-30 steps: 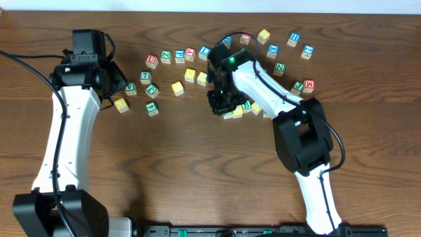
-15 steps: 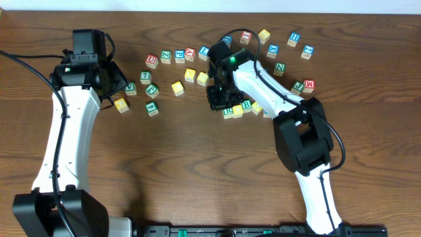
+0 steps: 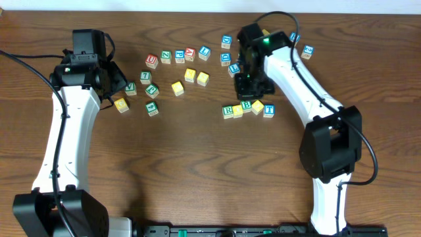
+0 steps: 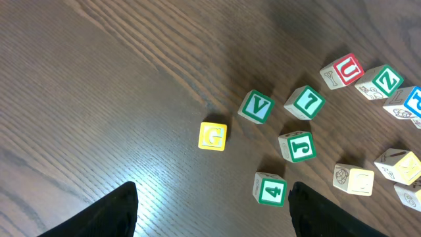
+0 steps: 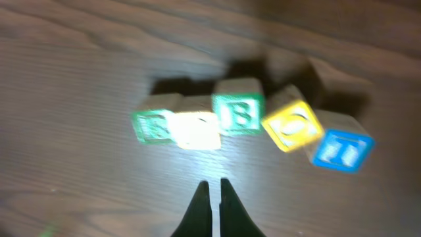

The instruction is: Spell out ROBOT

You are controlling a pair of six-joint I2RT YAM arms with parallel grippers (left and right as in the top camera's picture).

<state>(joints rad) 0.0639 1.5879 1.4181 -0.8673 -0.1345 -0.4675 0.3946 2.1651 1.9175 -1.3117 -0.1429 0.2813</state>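
Observation:
A row of five letter blocks lies on the table: green R [image 3: 227, 111], yellow O [image 3: 237, 110], green B [image 3: 247, 105], yellow O [image 3: 257, 106] and blue T [image 3: 268, 110]. In the right wrist view the row shows blurred, from the green R [image 5: 151, 125] to the blue T [image 5: 341, 149]. My right gripper [image 5: 212, 186] is shut and empty, raised behind the row in the overhead view [image 3: 250, 82]. My left gripper [image 4: 212, 204] is open and empty above the left block cluster, at the far left in the overhead view [image 3: 115, 82].
Loose blocks lie at the left: yellow G [image 4: 212, 136], green V [image 4: 256, 106], 7 [image 4: 305, 102], J [image 4: 297, 146], 4 [image 4: 270, 189], red U [image 4: 343, 70]. More blocks line the back [image 3: 177, 56] and back right [image 3: 307, 51].
My right gripper has lifted off the row and moved back and to the right. The five-block row is now uncovered. The left arm has not moved.

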